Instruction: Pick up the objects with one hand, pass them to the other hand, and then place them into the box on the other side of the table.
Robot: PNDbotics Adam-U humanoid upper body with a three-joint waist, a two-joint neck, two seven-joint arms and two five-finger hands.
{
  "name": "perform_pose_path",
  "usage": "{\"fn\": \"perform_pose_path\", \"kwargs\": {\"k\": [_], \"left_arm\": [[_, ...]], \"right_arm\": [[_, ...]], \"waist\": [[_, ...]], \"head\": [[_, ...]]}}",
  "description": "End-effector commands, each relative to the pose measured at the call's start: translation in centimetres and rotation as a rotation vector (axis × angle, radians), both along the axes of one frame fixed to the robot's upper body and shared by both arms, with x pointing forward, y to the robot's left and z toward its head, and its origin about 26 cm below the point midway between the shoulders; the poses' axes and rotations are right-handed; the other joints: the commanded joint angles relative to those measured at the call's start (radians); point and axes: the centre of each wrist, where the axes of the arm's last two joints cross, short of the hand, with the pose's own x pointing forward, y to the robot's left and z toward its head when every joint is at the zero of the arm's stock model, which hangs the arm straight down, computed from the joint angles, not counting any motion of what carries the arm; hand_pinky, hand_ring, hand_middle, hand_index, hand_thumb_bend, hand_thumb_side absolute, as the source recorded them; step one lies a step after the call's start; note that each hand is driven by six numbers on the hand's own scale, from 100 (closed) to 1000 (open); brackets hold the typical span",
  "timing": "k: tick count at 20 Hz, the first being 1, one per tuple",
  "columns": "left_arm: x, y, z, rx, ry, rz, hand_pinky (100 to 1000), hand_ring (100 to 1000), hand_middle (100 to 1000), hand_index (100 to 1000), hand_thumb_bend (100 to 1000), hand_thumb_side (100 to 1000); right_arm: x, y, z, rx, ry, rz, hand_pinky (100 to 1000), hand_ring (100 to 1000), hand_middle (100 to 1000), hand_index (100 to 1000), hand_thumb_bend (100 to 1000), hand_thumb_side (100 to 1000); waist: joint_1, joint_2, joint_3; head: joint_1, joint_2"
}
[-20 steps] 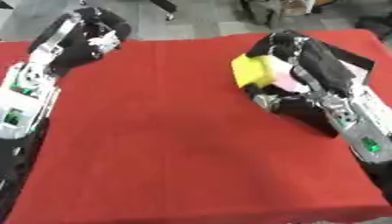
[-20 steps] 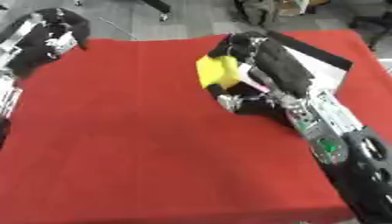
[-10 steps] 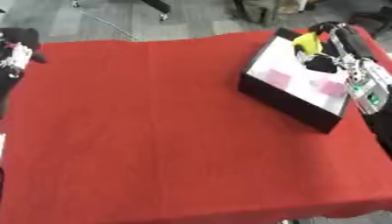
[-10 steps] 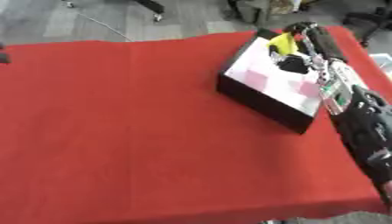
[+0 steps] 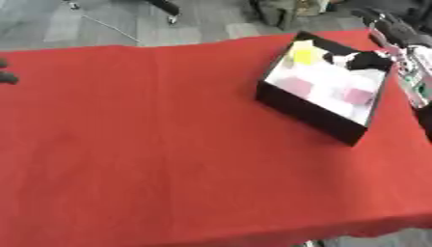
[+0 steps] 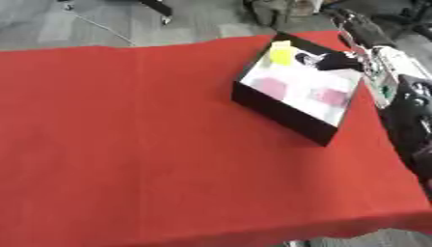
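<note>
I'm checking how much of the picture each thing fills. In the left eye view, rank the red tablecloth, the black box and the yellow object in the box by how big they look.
1. Red tablecloth, it fills most of the view.
2. Black box, at the right.
3. Yellow object, a small patch in the box's far corner.
No two look alike.

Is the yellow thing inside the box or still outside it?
Inside. The yellow thing lies in the black box's far corner, within its walls.

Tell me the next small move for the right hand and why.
Probably draw the right hand back from the box. The yellow object already lies inside at the far corner, and the hand sits at the box's far rim, apparently holding nothing.
</note>
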Motion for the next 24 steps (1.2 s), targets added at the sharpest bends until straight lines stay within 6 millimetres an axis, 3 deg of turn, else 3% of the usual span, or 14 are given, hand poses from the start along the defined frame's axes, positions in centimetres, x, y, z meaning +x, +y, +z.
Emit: {"fn": "perform_pose_path", "kwargs": {"k": [1,6,12,18,24], "left_arm": [[-0.6,0.1,0.7,-0.006,-0.046,0.042,736,497,537,677,402,524],[-1.2,0.1,0.4,-0.004,-0.07,0.143,737,503,546,691,371,516],[-1.6,-0.5,-0.5,0.011,-0.08,0.21,745,521,573,723,370,538],[-1.7,-0.8,-1.6,0.025,-0.069,0.206,752,533,584,715,391,573],[-1.5,-1.2,-2.6,0.031,-0.059,0.174,754,533,583,707,391,577]], "right_arm": [[-2.8,2.2,3.1,0.132,-0.256,0.099,921,895,845,976,276,514],[-7.5,6.7,-0.2,0.523,-0.408,0.193,884,850,775,932,189,512],[-10.2,10.1,-4.7,0.799,-0.36,0.213,857,818,735,900,148,531],[-11.0,11.7,-7.5,0.923,-0.291,0.208,843,803,715,892,148,532],[-11.6,12.4,-9.4,0.922,-0.205,0.213,844,805,715,897,167,544]], "waist": [[0.001,-0.018,-0.004],[0.007,-0.016,-0.018],[0.01,-0.011,-0.047],[0.011,-0.001,-0.068],[0.005,0.006,-0.058]], "head": [[0.053,-0.003],[0.141,-0.003],[0.19,-0.003],[0.19,-0.003],[0.181,-0.003]]}}
